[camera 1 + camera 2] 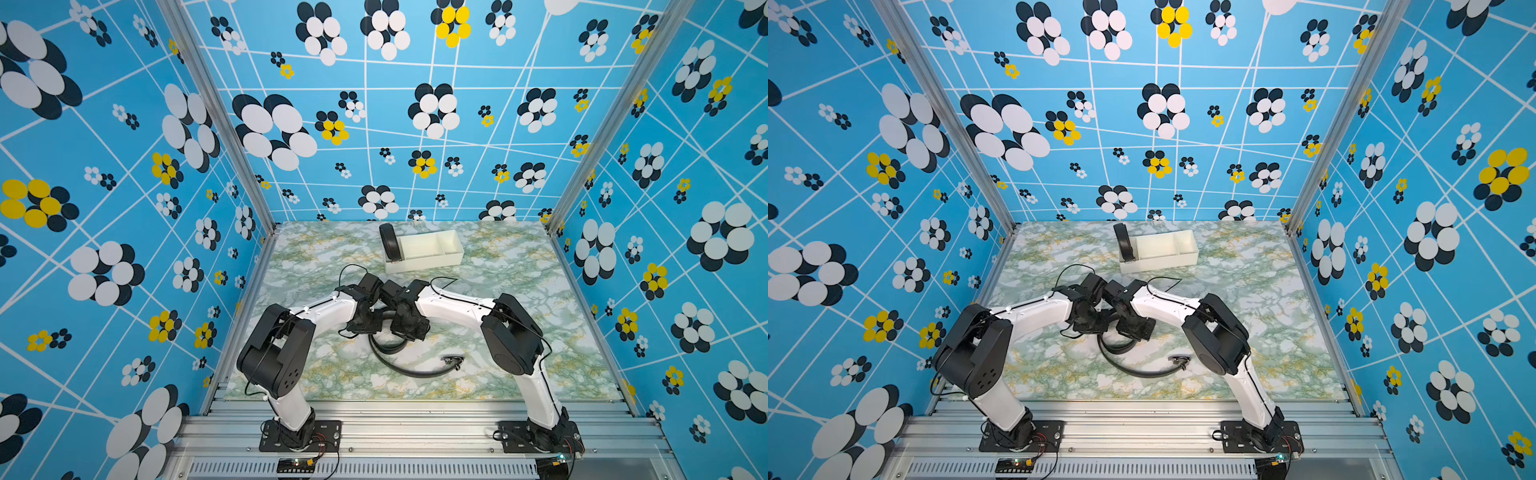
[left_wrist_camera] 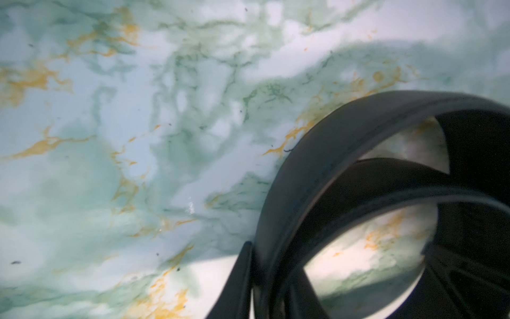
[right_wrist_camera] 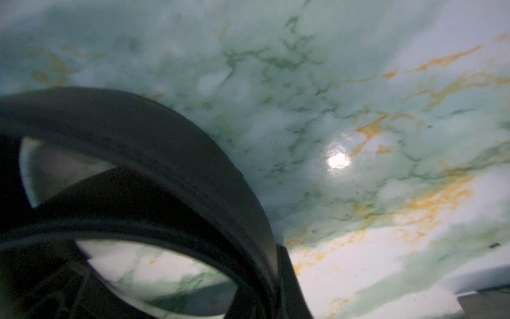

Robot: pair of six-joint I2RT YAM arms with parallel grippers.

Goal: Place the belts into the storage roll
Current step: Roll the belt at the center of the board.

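Observation:
One black belt point(image 1: 417, 375) lies partly coiled on the marble table, and its buckle point(image 1: 454, 360) rests at the front right. Both arms meet over its coil. In the left wrist view my left gripper point(image 2: 271, 281) is closing on the belt point(image 2: 317, 165), with a finger on each side of the strap layers. My right gripper point(image 3: 269, 287) is shut on the opposite side of the same coil point(image 3: 165, 143). A second belt point(image 1: 390, 241), wound tight, stands on edge in the left end compartment of the storage roll point(image 1: 432, 262), the off-white tray at the back.
Blue patterned walls close in the table on three sides. The tray's point(image 1: 1163, 259) middle and right compartments hold nothing. Thin black cables point(image 1: 349, 270) loop above both wrists. An aluminium rail point(image 1: 415, 419) runs along the front edge.

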